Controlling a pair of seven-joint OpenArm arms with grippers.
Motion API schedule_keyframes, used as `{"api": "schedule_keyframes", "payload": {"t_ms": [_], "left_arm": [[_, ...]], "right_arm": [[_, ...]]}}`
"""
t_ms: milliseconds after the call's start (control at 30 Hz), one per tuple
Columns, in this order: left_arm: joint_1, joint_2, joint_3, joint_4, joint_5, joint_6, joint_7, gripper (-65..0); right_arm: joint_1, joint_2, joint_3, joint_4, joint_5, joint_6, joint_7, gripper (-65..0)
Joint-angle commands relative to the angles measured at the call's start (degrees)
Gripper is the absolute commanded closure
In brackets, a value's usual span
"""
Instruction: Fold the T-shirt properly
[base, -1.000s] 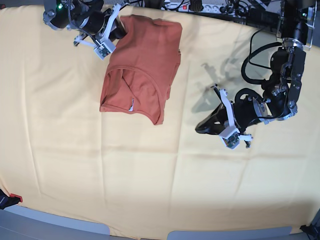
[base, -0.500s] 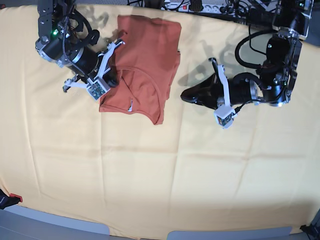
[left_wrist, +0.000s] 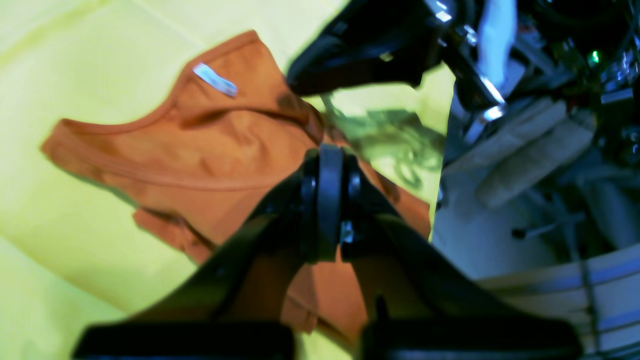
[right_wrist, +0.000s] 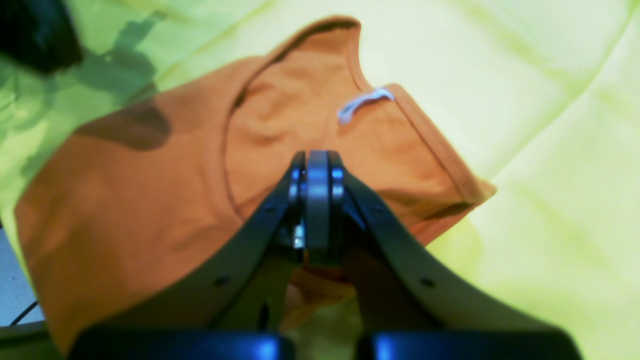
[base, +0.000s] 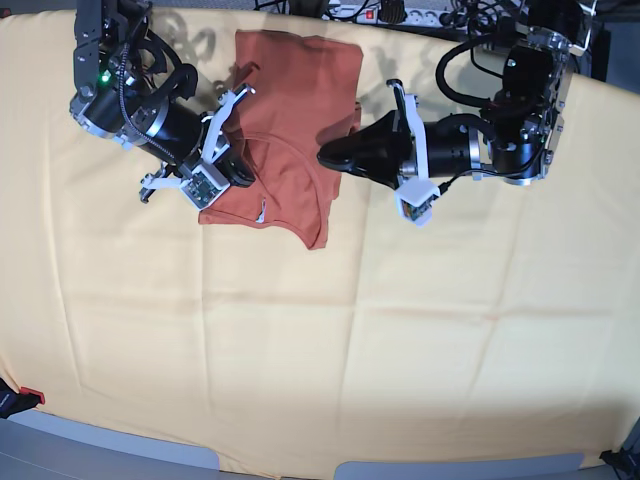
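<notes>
The rust-orange T-shirt lies folded at the back of the table, its neckline and white label toward the front. My right gripper is shut at the shirt's left edge, over the collar area. In the right wrist view its closed tips hover over the T-shirt below the label. My left gripper is shut at the shirt's right edge. In the left wrist view its tips sit over the T-shirt. Neither gripper visibly pinches cloth.
A pale yellow cloth covers the whole table. A power strip and cables run along the back edge. A small red item lies at the front left corner. The grey table rim shows in front.
My left gripper has swung leftward up to the shirt's right edge. My right gripper has come down from the back along the shirt's left side to the collar area. Both stayed shut.
</notes>
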Motion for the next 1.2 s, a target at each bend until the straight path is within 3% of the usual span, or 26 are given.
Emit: {"api": "schedule_keyframes", "payload": {"t_ms": [0,267,367,633,1000,1033,1167], "left_arm": [[-0.7,-0.3,1.1,0.9,0.2,-0.5,-1.0,0.0],[-0.6,-0.3,11.8,0.4,20.6,-0.5,-8.0,0.0],[-0.3,-0.3,13.3,-0.9,25.2,-0.5,-10.5,0.0],[4.7,-0.3,13.3,-1.9,29.2,-0.5,-15.4,0.0],[5.9,-0.3,12.4,-1.0,30.9,-0.5,-16.5,0.0],[5.6,-0.3,12.0,-0.6,30.9,-0.5,-16.5,0.0],[4.1,-0.3,9.6,1.6,30.9,-0.5,-16.4,0.0]], "right_arm": [[1.1,0.3,0.2,-0.5,0.6,1.8,1.6,0.0],[6.6,0.3,0.2,-8.0,2.0,3.1,1.4,0.0],[7.3,1.0,0.1,-9.6,2.1,4.0,1.9,0.0],[10.9,3.1,0.1,-18.4,1.8,4.5,3.1,0.0],[18.1,3.1,0.2,-24.1,1.6,4.5,5.9,0.0],[19.3,3.1,0.2,-24.1,1.7,4.2,5.9,0.0],[23.2,3.1,0.7,-23.7,2.3,-2.4,3.8,0.0]]}}
